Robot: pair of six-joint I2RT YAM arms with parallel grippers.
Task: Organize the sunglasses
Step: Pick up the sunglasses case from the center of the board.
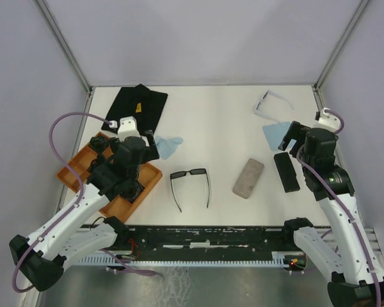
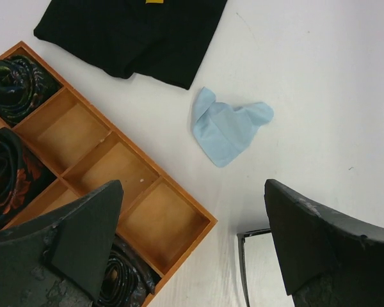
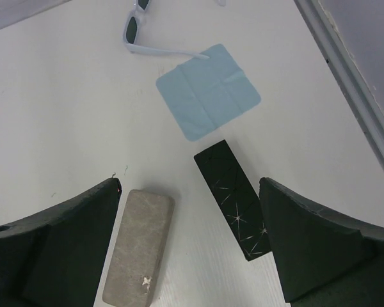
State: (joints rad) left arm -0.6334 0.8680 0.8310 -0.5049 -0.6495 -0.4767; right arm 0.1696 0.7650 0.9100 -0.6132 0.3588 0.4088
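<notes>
Orange wooden divided tray (image 2: 163,217) lies under the left pincer (image 2: 192,256), spread and empty; it should reach right to the black-framed dark-lensed sunglasses (image 1: 189,173), unfolded on the white counter (image 1: 217,121), and grip the bridge squarely. Further right, the right pincer (image 3: 189,188), likewise spread and empty, hovers over the grey oblong case (image 3: 139,246) and black oblong case (image 3: 233,195); the pale lavender-framed sunglasses (image 1: 269,102), seemingly unfolded, lie beyond.

No readable text or label shows anywhere.

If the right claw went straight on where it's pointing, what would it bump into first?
The right claw would probably meet the bare table between the grey case and the black case, though depth is unclear.
</notes>
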